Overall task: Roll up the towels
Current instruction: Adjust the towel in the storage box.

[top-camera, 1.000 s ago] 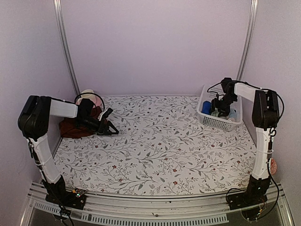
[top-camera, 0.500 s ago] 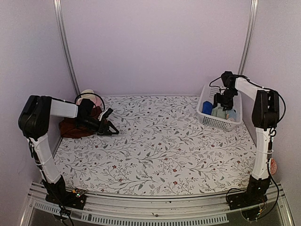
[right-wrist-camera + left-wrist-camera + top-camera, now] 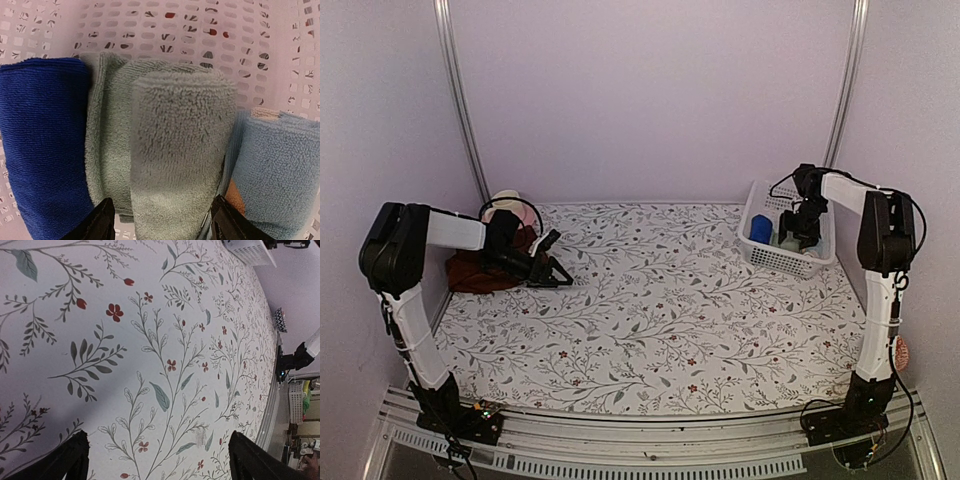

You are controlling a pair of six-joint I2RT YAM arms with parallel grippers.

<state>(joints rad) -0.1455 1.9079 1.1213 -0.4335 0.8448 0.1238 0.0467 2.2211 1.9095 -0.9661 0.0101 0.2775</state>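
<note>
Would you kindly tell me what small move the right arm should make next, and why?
Probably open the right gripper a little wider and lift straight up. The grey-green rolled towel already lies in the white basket, between a dark blue towel and a light blue towel, with the fingers either side; whether they pinch it is unclear.

Dark-blue roll [image 3: 42,145] and basket wall [image 3: 165,30] hem the grey-green roll [image 3: 180,150]

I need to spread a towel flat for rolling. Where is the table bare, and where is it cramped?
Bare: the floral table covering across the middle and front, between the left gripper beside the maroon towel and the white basket. Cramped: the rear left corner around that towel, and the basket, packed with rolled towels under the right gripper.
</note>
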